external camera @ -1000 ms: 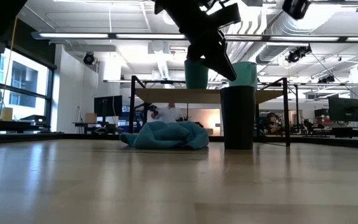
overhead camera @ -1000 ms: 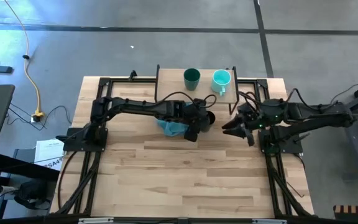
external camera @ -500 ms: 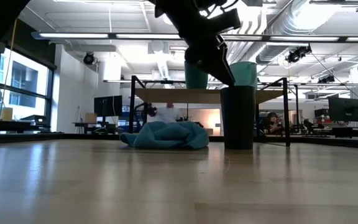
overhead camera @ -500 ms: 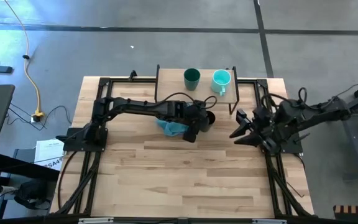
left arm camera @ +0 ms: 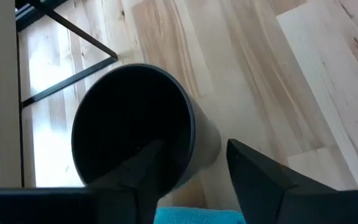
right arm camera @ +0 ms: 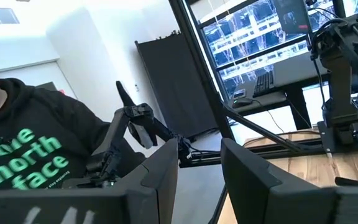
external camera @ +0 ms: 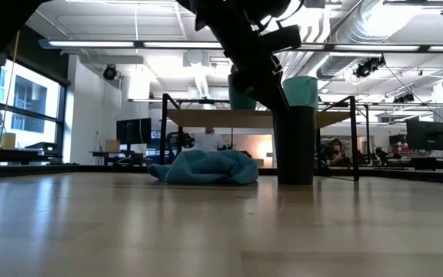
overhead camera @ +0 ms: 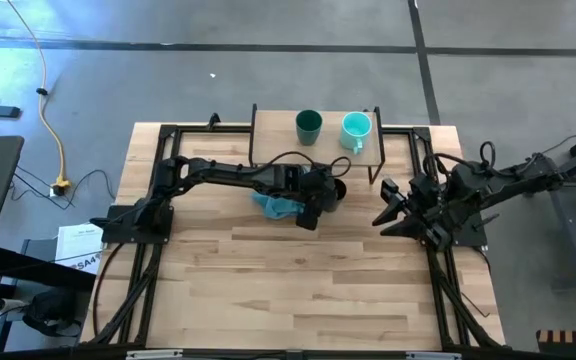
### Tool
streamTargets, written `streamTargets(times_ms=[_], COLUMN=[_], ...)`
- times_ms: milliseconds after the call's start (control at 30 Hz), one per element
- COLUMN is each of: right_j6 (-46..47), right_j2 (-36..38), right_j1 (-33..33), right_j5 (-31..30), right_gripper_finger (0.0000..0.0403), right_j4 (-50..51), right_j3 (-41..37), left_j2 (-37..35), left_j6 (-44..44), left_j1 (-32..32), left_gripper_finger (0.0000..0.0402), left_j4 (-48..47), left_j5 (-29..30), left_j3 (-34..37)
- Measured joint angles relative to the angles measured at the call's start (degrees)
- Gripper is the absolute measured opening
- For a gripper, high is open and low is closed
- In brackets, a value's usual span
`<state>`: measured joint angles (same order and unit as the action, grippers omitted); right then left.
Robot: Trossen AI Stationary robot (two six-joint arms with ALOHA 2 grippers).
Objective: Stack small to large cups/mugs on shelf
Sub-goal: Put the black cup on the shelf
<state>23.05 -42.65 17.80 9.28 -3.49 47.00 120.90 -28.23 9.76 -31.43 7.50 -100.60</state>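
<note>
Since a second ago, right pincer (overhead camera: 388,210) has pulled back to the desk's right edge; left pincer (overhead camera: 320,197) has dipped onto the black cup (overhead camera: 335,189).

Left pincer straddles the black cup's rim in the left wrist view, one finger (left arm camera: 143,169) inside the dark mouth and the other finger (left arm camera: 258,175) outside the wall, fingers apart and not yet clamped. The cup stands upright on the desk (overhead camera: 298,280), just in front of the shelf (overhead camera: 274,142), with the blue-teal cloth (overhead camera: 278,207) touching or just beside it. Right pincer hangs open and empty, well apart from the cups. Farther back, on the shelf's board, the dark teal-green cup (overhead camera: 309,126) and the light turquoise mug (overhead camera: 356,129) stand side by side, near but not touching. Beyond the desk, the right wrist view shows a person in a dark hooded top (right arm camera: 23,155).
</note>
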Motion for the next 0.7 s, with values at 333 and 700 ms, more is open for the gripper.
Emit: streamTargets(times_ms=[333, 700], right_j6=[0.46, 0.46], right_j2=[0.00, 0.00], right_j1=[0.00, -0.02], right_j5=[0.02, 0.02], right_gripper_finger=[0.0112, 0.0112], right_j4=[0.60, 1.31], right_j3=[0.00, 0.00], left_j2=[0.00, -0.24], left_j6=[0.08, -0.44], left_j1=[-0.02, -0.90], left_gripper_finger=[0.0009, 0.0006], left_j4=[-1.51, -9.27], left_j5=[-0.11, -1.58], left_j3=[0.01, -5.36])
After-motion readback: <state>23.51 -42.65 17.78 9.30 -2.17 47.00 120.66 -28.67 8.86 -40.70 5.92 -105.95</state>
